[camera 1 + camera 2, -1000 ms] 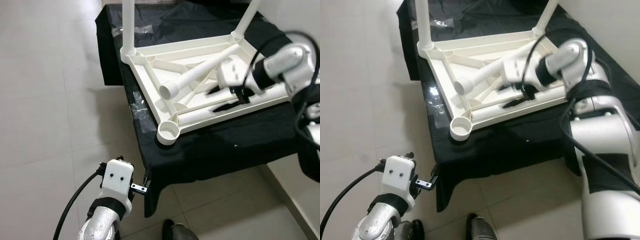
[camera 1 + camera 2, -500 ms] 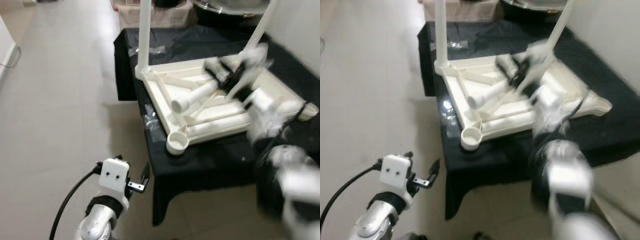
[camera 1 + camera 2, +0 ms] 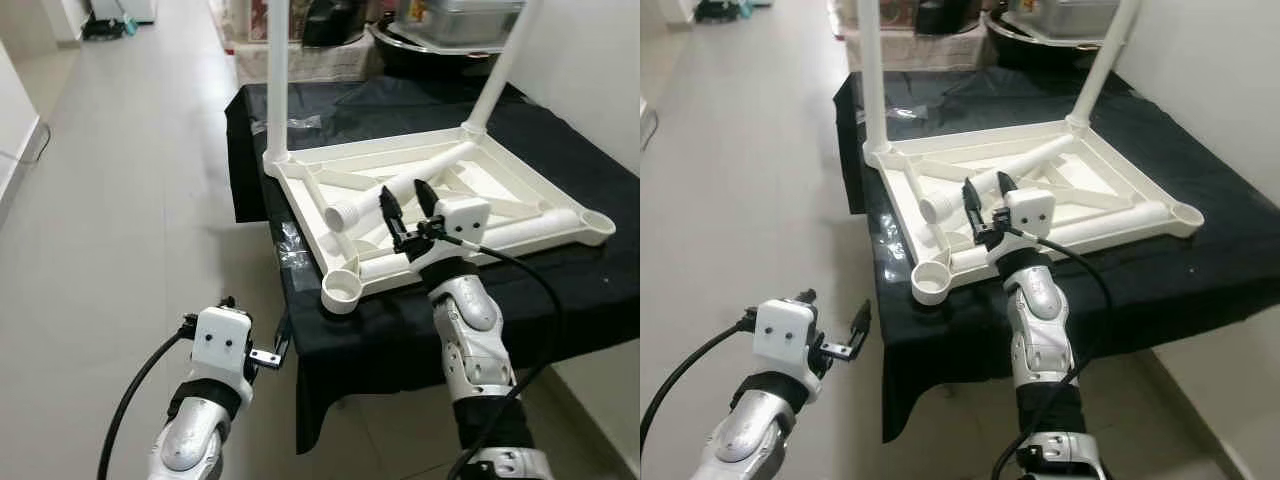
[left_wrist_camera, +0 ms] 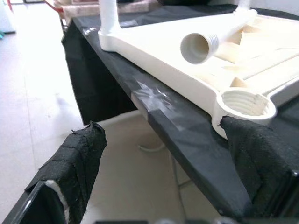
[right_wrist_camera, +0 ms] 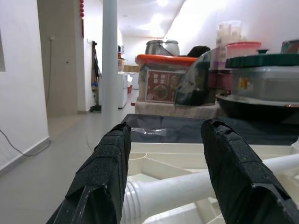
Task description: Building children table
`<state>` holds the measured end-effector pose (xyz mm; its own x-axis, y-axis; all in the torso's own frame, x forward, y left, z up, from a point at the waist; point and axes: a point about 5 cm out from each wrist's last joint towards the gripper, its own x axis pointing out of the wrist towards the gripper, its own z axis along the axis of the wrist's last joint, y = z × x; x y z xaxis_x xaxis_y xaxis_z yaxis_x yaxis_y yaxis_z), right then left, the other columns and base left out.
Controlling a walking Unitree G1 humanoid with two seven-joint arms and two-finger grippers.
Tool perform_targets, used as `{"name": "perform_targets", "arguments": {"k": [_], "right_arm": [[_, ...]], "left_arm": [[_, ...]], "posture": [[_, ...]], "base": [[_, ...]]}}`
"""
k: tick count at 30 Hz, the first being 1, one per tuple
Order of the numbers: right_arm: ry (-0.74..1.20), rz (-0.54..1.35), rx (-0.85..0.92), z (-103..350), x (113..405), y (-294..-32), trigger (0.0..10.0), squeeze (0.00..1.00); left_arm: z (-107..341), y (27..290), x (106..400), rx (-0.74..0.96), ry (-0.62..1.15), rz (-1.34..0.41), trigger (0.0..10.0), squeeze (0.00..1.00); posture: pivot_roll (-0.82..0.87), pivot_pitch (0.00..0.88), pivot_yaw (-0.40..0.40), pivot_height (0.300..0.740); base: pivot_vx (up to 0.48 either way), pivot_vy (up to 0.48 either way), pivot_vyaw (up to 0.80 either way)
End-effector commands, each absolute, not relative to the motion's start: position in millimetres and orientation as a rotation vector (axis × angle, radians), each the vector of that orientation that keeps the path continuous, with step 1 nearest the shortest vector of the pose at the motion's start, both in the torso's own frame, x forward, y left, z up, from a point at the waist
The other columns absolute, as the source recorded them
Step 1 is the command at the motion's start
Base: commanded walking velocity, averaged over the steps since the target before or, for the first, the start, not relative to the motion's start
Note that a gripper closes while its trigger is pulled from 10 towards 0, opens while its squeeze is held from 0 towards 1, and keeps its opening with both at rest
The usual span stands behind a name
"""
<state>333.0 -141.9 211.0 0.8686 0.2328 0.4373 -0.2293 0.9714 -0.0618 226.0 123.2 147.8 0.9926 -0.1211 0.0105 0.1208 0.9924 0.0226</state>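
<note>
A white children's table (image 3: 520, 205) lies upside down on a black-clothed table (image 3: 560, 300). Two white legs stand upright in its far corners, one on the left (image 3: 277, 80) and one on the right (image 3: 500, 70). A loose leg (image 3: 400, 185) lies slanted across the underside, its threaded end towards me. The near-left corner socket (image 3: 341, 290) is empty, as is the near-right one (image 3: 597, 222). My right gripper (image 3: 403, 195) is open and raised just above the loose leg's threaded end, touching nothing. My left gripper (image 3: 840, 325) is open, low beside the clothed table's near-left edge.
Pots and lidded containers (image 3: 450, 15) crowd a surface behind the clothed table. Clear tape (image 3: 290, 240) is stuck on the cloth's left edge. Tiled floor (image 3: 120, 200) stretches away on the left as a corridor. A pale wall (image 3: 600, 70) stands on the right.
The camera has lifted and shifted. My right arm has turned with its hand still over the tabletop, gripper now pointing up and open. The loose leg still lies there.
</note>
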Motion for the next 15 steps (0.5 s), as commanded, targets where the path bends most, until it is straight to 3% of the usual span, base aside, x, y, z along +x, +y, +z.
{"name": "perform_targets", "arguments": {"k": [1,5,11,15], "right_arm": [[-0.453,0.226,-0.022,211.2,330.9,-144.6,10.0,0.00],[-0.419,0.185,-0.037,212.1,327.3,-149.4,10.0,0.00],[-0.401,0.164,-0.045,212.3,323.6,-150.1,10.0,0.00],[-0.386,0.173,-0.049,209.8,322.3,-145.9,10.0,0.00]], "left_arm": [[145.8,130.1,228.0,0.046,-0.007,-0.081,10.0,0.00],[147.5,149.8,232.7,0.076,-0.018,-0.003,10.0,0.00],[148.9,156.2,234.4,0.078,-0.027,0.021,10.0,0.00],[153.6,163.6,238.8,0.030,-0.038,0.066,10.0,0.00]], "posture": [[0.09,0.112,-0.067,0.740],[0.09,0.113,-0.073,0.740],[0.09,0.115,-0.075,0.740],[0.09,0.115,-0.075,0.740]], "base": [[0.255,-0.382,0.00],[0.268,-0.389,0.00],[0.318,-0.356,0.00],[0.000,0.000,0.00]]}}
